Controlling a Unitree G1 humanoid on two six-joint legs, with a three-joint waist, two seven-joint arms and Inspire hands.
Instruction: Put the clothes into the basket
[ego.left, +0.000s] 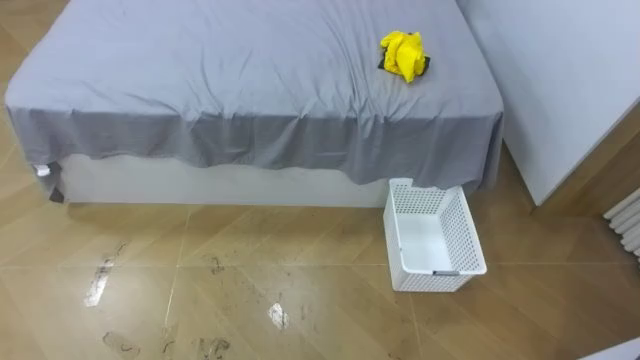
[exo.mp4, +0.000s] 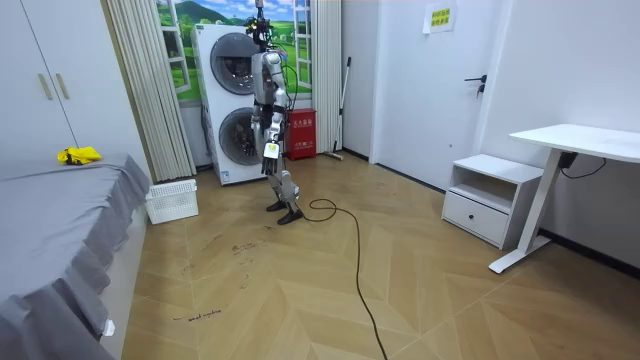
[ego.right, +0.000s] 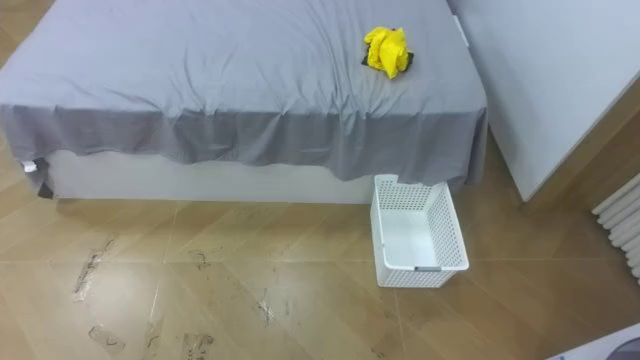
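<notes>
A crumpled yellow garment (ego.left: 403, 53) lies on a small dark piece of clothing near the far right corner of the grey-sheeted bed (ego.left: 230, 80). A white perforated basket (ego.left: 434, 268) stands empty on the wooden floor, just below that corner at the bed's side. In the room view the robot stands in front of the stacked washing machines (exo.mp4: 232, 105), a few steps from the basket (exo.mp4: 171, 200) and the yellow garment (exo.mp4: 78, 155). My left hand (exo.mp4: 271, 151) hangs by my hip, too small to read.
A white wall panel (ego.left: 570, 90) rises right of the bed, with a radiator (ego.left: 628, 222) beyond it. Scuff marks and glare spots mark the floor (ego.left: 200, 300) before the bed. The room view's right holds a white desk (exo.mp4: 580, 140) and a low drawer unit (exo.mp4: 490, 195).
</notes>
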